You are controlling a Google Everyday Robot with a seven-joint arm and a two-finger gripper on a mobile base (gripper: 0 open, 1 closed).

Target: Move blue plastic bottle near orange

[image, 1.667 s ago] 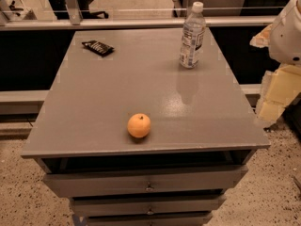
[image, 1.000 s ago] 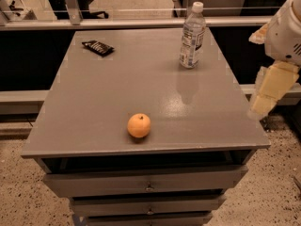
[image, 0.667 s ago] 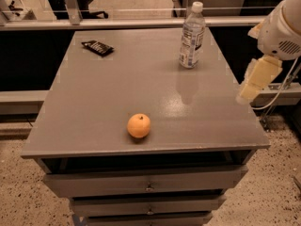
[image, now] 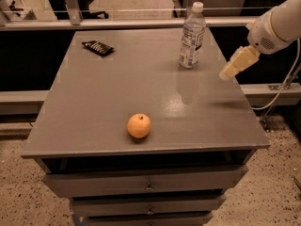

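Note:
The blue plastic bottle [image: 192, 36], clear with a white cap and a white-bluish label, stands upright at the back right of the grey table [image: 94, 98]. The orange [image: 139, 125] sits near the table's front edge, left of centre, far from the bottle. My gripper [image: 227, 72] hangs from the white arm at the right, just above the table's right edge, a short way right of the bottle and a little lower. It touches nothing.
A flat black packet [image: 98, 47] lies at the back left of the table. Drawers [image: 148, 185] sit under the tabletop. A rail and glass partition run behind the table. A cable hangs at the far right.
My arm has swung down and to the left, from beside the table's right front corner to a spot close to the bottle. The bottle and orange have not moved.

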